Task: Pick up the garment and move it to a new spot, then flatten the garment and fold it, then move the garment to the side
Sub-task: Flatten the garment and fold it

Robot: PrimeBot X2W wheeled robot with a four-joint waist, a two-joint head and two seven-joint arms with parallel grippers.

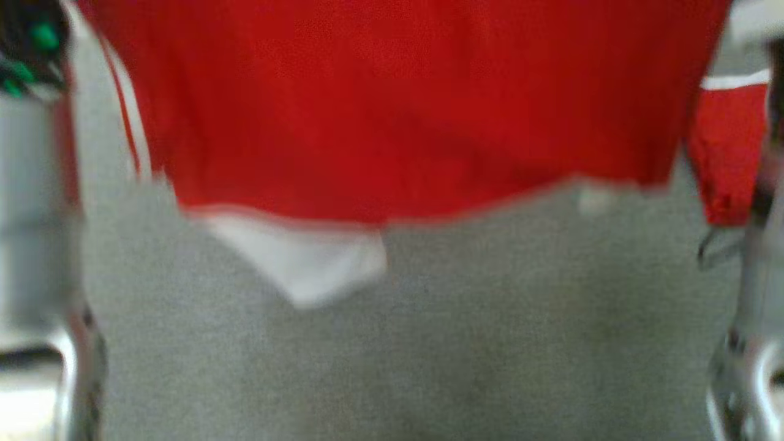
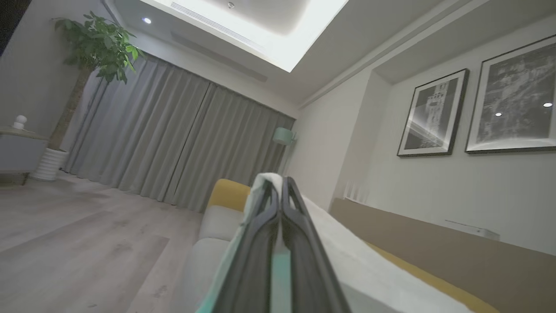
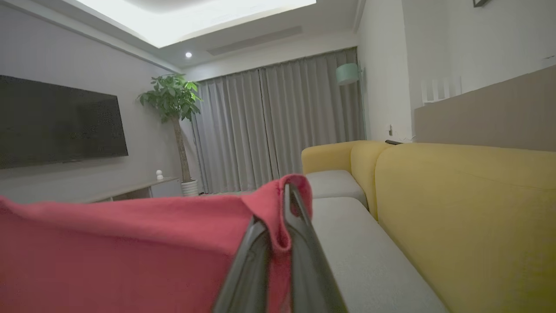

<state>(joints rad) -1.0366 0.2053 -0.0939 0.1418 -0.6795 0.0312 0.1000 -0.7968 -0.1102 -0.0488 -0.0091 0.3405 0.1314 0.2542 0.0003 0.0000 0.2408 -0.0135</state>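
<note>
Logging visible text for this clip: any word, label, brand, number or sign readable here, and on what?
No text can be read.
The garment: red with white trim, no print visible; head view blurred.
The framed pictures: grey images, no legible lettering.
The television: screen dark, no logo legible.

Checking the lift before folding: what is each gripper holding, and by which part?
Both hold the red garment: the right gripper pinches a red edge, the left gripper a white part of the cloth.
</note>
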